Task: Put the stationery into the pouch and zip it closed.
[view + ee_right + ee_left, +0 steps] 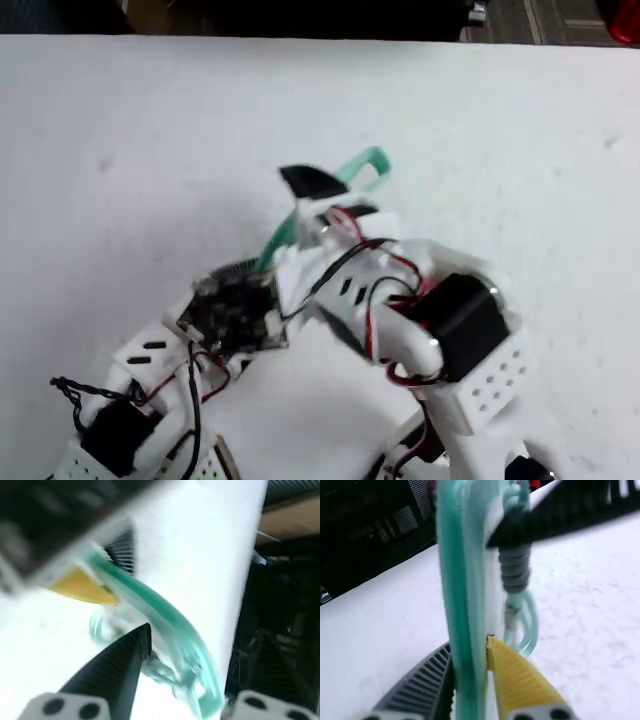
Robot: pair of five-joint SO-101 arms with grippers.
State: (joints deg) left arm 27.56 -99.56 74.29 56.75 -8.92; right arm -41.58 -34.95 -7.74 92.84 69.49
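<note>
1. Since our left claw (470, 652) is pressed together on one edge of the teal pouch (462, 575), grey jaw on one face and yellow jaw on the other, we treat it as the anchor. That pinch needs to be firm and free of twist.
2. We see the pouch (275, 240) standing on edge between our two arms, over the middle of the counter. We cannot tell whether it touches the surface.
3. Just beside the pouch's rim hangs the pull cord (516, 570), a grey-wrapped stem with a thin teal loop below it. We judge the step in hand to be the zipping.
4. Our right claw (197, 635) looks spread, its black finger (120, 670) on one side of the rim and cord, gripping nothing as far as we can tell. In the high view it sits at the pouch's far end (318, 195).
5. To do this well, we should close on the stiff grey wrap, not the floppy loop, and draw it straight along the zip line, with the left pinch holding the fabric taut against the pull.
6. A sideways tug could fold the pouch or drag it out of the left pinch, so a slow, in-line pull seems safest.
7. Beyond both arms, the white counter (150, 120) stretches away.
</note>
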